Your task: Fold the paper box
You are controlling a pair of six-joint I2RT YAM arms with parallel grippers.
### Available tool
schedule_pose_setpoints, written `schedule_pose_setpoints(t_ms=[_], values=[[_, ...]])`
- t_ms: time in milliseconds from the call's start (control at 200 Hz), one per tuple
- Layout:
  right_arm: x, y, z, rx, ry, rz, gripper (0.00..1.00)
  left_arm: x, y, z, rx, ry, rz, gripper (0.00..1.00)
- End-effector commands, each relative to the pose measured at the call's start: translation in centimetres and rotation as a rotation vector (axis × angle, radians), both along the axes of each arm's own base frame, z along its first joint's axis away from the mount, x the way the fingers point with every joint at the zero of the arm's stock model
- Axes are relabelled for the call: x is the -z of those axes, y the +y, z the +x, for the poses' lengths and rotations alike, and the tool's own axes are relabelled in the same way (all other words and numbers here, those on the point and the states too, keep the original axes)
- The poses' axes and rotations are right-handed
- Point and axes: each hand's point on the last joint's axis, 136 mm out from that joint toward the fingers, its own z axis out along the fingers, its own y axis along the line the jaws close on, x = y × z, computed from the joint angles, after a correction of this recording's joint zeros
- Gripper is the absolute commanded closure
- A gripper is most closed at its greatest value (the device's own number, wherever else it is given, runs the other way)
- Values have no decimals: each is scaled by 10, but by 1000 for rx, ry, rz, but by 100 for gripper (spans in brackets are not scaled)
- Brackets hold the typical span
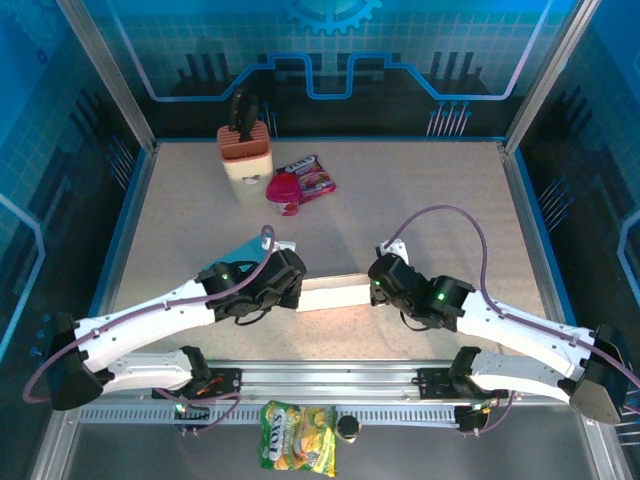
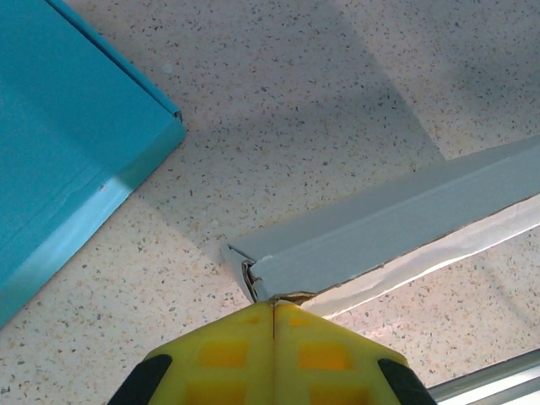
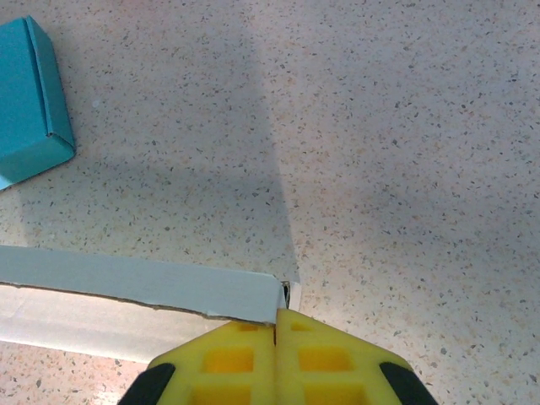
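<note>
Touching opposite ends of paper box [image 1: 335, 293]: left end effector [image 2: 274, 307], right end effector [image 3: 276, 315], both clenched shut.

The paper box [image 2: 396, 224] in the lower right of the left wrist view is thin grey-white card, dull and smooth on its flat sides but rough and fuzzy along its long edge. The blue box [image 2: 59, 152] in the upper left is smooth card with a soft shine, and the table [image 2: 321, 101] looks like dull, speckled, grainy stone. The left gripper [image 2: 274, 305] and right gripper [image 3: 276, 314] have smooth yellow plastic tips, and at the bottom of the top view a shiny plastic snack bag [image 1: 297, 437] lies by a bare metal rail [image 1: 330, 378].
</note>
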Motion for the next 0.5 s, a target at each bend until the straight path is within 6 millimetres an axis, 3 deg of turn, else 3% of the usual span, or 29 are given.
schedule_pose_setpoints(t_ms=[0,285,495], values=[[1,7,-7,-19,29,2,100,-10,-11,4,-28,-29,-98,100],[-1,7,-8,-20,23,4,100,-7,-14,7,-21,-66,-118,100],[0,7,-7,-23,22,1,100,-5,-3,8,-9,-91,-57,100]])
